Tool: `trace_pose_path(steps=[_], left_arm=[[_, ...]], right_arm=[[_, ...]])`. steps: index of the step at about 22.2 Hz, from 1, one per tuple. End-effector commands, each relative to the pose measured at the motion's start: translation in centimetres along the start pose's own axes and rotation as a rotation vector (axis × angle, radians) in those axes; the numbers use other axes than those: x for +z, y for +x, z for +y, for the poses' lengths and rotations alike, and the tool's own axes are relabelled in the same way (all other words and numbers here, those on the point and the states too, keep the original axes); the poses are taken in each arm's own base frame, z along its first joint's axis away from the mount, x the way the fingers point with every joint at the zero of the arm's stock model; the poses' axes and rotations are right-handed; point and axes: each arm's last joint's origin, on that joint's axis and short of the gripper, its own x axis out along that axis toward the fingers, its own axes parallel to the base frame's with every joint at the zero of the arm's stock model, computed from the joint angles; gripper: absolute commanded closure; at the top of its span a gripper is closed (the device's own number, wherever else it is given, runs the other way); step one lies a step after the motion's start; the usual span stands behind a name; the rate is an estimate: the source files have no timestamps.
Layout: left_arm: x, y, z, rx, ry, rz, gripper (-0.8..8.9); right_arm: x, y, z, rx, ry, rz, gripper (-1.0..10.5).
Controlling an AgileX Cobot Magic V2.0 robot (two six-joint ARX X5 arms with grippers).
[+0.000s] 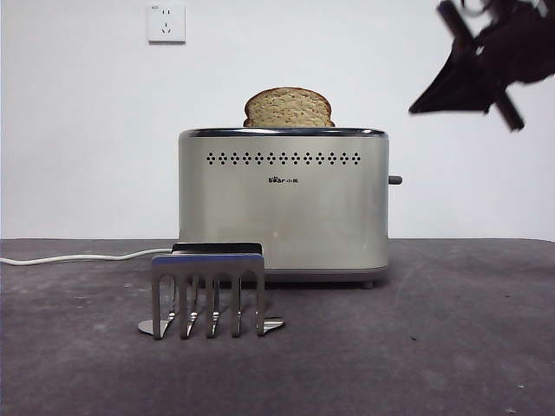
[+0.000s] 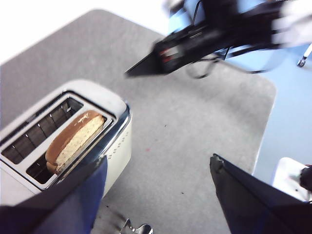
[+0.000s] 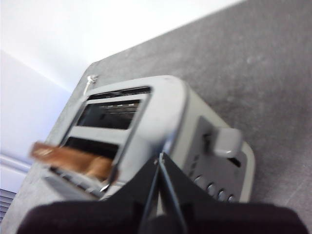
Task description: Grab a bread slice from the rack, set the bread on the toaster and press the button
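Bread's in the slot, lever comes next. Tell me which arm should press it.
Right. Its shut tool hangs just above the button on the toaster; the left tool, open, is high up, off to the side of the slice of bread.

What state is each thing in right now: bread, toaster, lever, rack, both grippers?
Tan speckled slice of bread: upright in a toaster slot, top showing.
Cream-white boxy toaster: second slot empty.
Dark grey lever button: up, untouched.
Shiny silver metal rack: no bread.
Left gripper: open, holding nothing.
Right gripper: shut, above the toaster.
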Motion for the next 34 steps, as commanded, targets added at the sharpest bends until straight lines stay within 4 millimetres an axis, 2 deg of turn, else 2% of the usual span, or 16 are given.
trace_pose_path(steps=[1,6,11,22,34], left_arm=[[-0.2,-0.5,-0.3,-0.007,-0.035,0.002,4.59],[-0.2,-0.8,-0.6,-0.011,-0.038,0.005,4.6],[-0.2,-0.8,-0.6,-0.011,-0.035,-0.001,4.6],[-0.1,-0.8,-0.6,-0.008,-0.033,-0.006,4.6],[-0.2,-0.8,-0.6,-0.007,-0.034,-0.002,4.6]], right_arm=[[0.6,1.3,-0.9,0.009,0.032,0.005,9.6],[0.9,3.1,-2.6,-0.004,0.054,0.023,9.6],[0.3,4.4,-4.1,-0.013,0.08,0.047,9.6],[-0.8,6.0,-5.3,-0.025,0.087,0.066,9.6],[-3.5,8.0,-7.9,-0.062,0.112,0.169,9.6]])
